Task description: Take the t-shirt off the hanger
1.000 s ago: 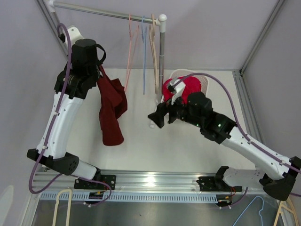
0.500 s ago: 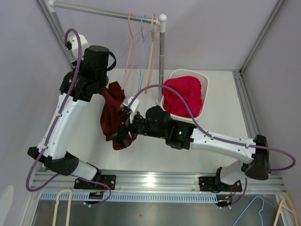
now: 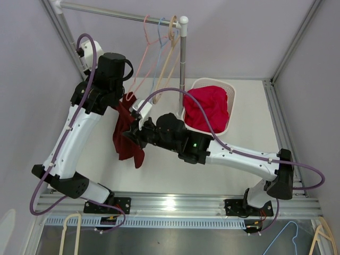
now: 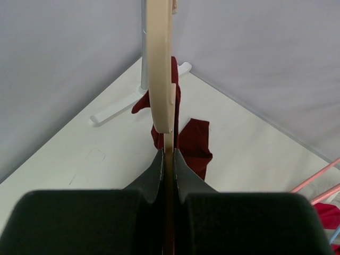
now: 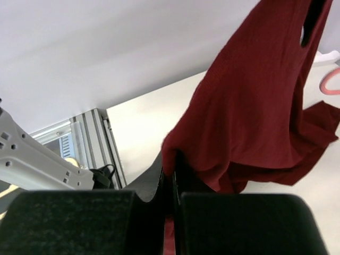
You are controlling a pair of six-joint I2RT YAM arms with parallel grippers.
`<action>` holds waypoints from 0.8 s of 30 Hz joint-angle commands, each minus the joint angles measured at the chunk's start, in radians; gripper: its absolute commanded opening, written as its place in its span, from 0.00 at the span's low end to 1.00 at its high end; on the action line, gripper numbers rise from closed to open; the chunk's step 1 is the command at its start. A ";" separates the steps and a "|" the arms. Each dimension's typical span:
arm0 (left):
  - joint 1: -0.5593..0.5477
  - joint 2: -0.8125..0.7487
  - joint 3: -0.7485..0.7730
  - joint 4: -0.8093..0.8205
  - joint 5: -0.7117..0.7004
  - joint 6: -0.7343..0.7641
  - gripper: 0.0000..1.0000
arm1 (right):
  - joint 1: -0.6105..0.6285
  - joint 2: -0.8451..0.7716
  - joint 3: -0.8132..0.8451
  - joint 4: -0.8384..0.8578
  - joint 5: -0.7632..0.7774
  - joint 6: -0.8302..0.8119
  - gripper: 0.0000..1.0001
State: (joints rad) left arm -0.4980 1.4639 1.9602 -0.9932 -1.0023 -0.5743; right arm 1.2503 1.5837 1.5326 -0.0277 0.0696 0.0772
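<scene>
A dark red t-shirt [image 3: 125,142] hangs from a beige hanger [image 4: 161,64] above the table's left half. My left gripper [image 3: 124,99] is shut on the hanger's thin lower bar, which runs between its fingertips [image 4: 168,151]; the t-shirt [image 4: 194,141] dangles beyond it. My right gripper [image 3: 130,133] reaches across from the right and is shut on a fold at the t-shirt's edge. In the right wrist view the cloth [image 5: 255,106] drapes up and to the right from the pinched jaws [image 5: 173,162].
A clothes rail [image 3: 106,10] with pink, blue and beige hangers [image 3: 159,37] stands at the back on a white pole [image 3: 183,64]. A white basket [image 3: 234,95] of bright red clothes sits to the right of the pole. More hangers [image 3: 69,234] lie below the front rail.
My right arm swung left from the basket to the t-shirt, and its jaws closed on the cloth. My left arm shifted slightly right and down with the hanger.
</scene>
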 commanded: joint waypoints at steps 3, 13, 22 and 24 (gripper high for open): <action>-0.007 -0.030 -0.026 0.114 -0.010 0.024 0.01 | 0.023 -0.120 -0.074 0.014 0.061 0.013 0.00; 0.024 0.016 0.006 0.148 0.008 0.059 0.01 | 0.060 -0.241 -0.166 -0.060 0.131 0.019 0.00; 0.082 0.068 0.067 0.145 0.088 0.065 0.01 | 0.120 -0.363 -0.354 -0.051 0.151 0.108 0.00; 0.082 0.090 0.078 0.140 0.093 0.067 0.01 | 0.127 -0.364 -0.410 -0.023 0.130 0.144 0.00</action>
State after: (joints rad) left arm -0.4278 1.5387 1.9739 -0.9028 -0.9146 -0.5220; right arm 1.3582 1.2438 1.1679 -0.0956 0.2062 0.1547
